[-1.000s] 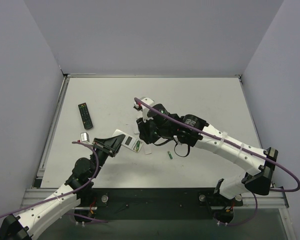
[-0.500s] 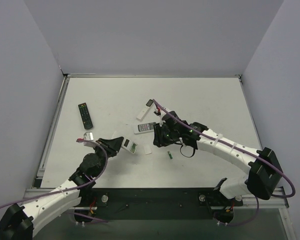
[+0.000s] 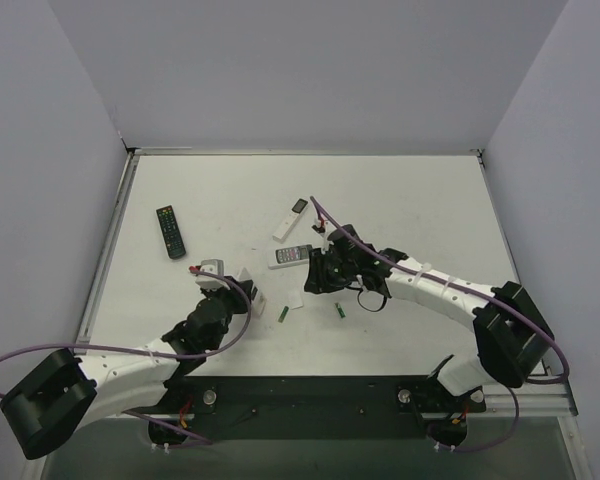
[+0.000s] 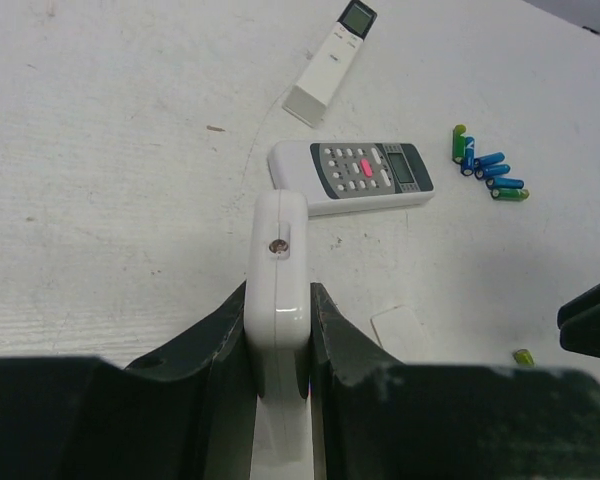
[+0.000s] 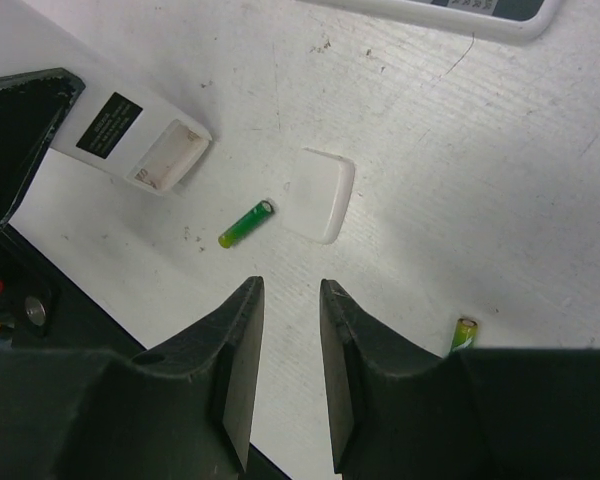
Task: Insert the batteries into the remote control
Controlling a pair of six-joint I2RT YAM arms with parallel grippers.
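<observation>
Left gripper (image 4: 278, 295) clamped on the remote (image 4: 278, 230), gripping its front and back faces; the remote sits left of the table (image 3: 410, 200) centre, toward the near edge. In the right wrist view its white back shows, with a dark label and the open battery bay (image 5: 170, 155) at the free end.

Right gripper (image 5: 290, 290): fingers apart, nothing between them, poised over bare table near the centre. The tips do not touch the surface.

Cover (image 5: 318, 193): a small white plate lying flat between the two grippers, apart from the remote.

Green battery (image 5: 246, 223): lying on the table between the bay and the cover, touching neither. Second green battery (image 5: 465, 333): on the right-edge side of the cover, beside the right finger.

Battery cluster (image 4: 488, 170): blue and green cells lying together, near the screen end of the grey remote (image 4: 352, 175), which lies face up at the table centre.

Slim remote (image 4: 330, 65): white, with a small screen, between the centre and the far edge.

Black remote (image 3: 170, 231): near the left edge, well apart from the rest
</observation>
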